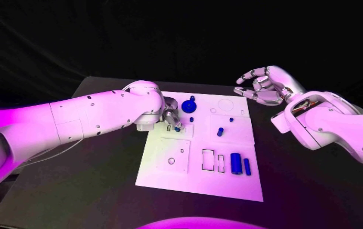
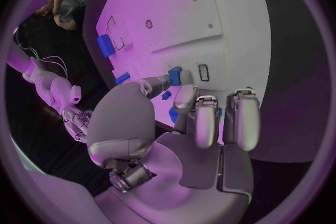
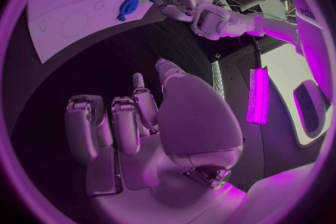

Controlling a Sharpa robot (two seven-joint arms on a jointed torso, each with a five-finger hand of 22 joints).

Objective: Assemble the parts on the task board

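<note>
Presently the left hand (image 1: 171, 120) sits low over the flat white rectangular task board (image 1: 198, 181), its fingers (image 2: 198, 123) curled together about a small blue plastic part (image 2: 174, 76) near the board's left edge; whether the part is firmly pinched cannot be told. The right hand (image 1: 261, 86) hovers off the board's far right corner, fingers loosely curled, holding nothing. Judgement: seating the part wants a square approach over its recess and gentle downward pressure. Two blue cylindrical pegs (image 1: 241, 163) lie near the board's right edge.

A black table (image 1: 91, 187) stands before a dark curtain (image 1: 151, 29), all washed in purple-pink light.
</note>
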